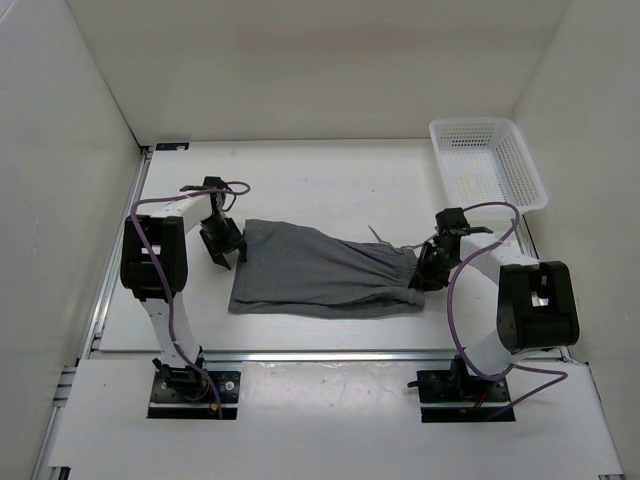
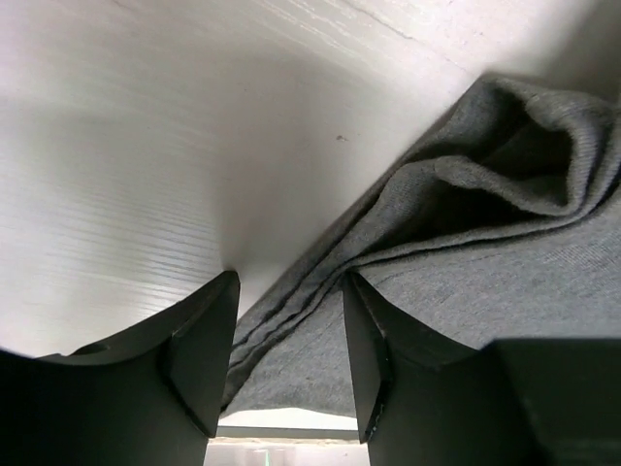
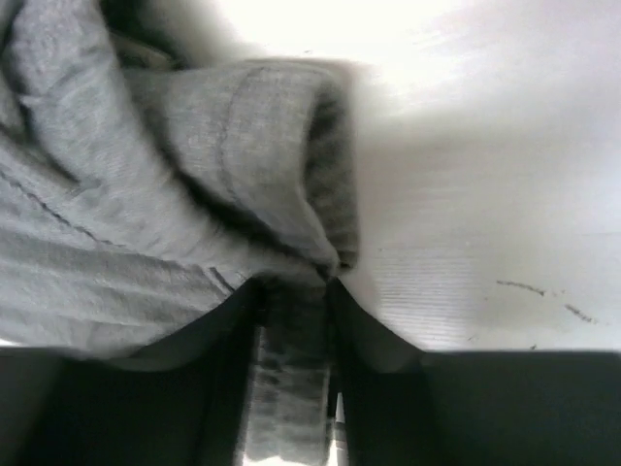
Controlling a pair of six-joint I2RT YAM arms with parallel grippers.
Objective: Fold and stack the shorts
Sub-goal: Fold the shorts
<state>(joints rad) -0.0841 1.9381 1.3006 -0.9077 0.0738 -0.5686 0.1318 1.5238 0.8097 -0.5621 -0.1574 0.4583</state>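
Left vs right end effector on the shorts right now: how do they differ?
The left end effector is open, its fingers straddling the hem edge of the shorts without pinching it. The right end effector is shut on bunched fabric at the waistband end. The left is at the shorts' left end and the right at the opposite end. Both are down at the cloth.

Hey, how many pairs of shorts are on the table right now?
1. The grey shorts lie mid-table, the right gripper shut on their right end, the open left gripper at their left end. None shows in the basket; anything folded underneath would be hidden.
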